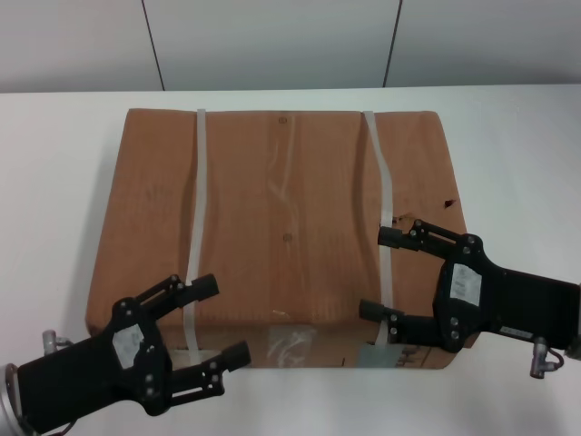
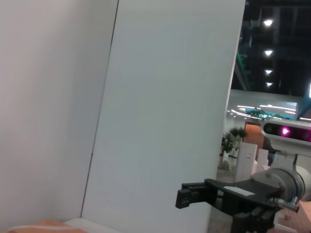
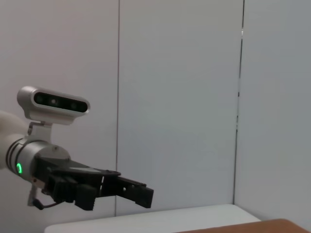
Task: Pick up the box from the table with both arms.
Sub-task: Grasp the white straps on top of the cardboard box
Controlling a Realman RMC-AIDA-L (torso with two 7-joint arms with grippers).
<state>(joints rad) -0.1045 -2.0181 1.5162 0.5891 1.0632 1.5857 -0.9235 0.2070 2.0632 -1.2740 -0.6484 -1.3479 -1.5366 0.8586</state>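
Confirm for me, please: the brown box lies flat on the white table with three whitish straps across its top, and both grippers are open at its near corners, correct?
Not quite: the box carries two whitish straps, not three, as the head view shows. The rest holds: it lies flat on the table, with the left gripper and right gripper open at its near corners.

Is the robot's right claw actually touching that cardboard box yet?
No. In the head view the open right end effector overlaps the cardboard box near its strap, but the left wrist view shows it hovering in free air.
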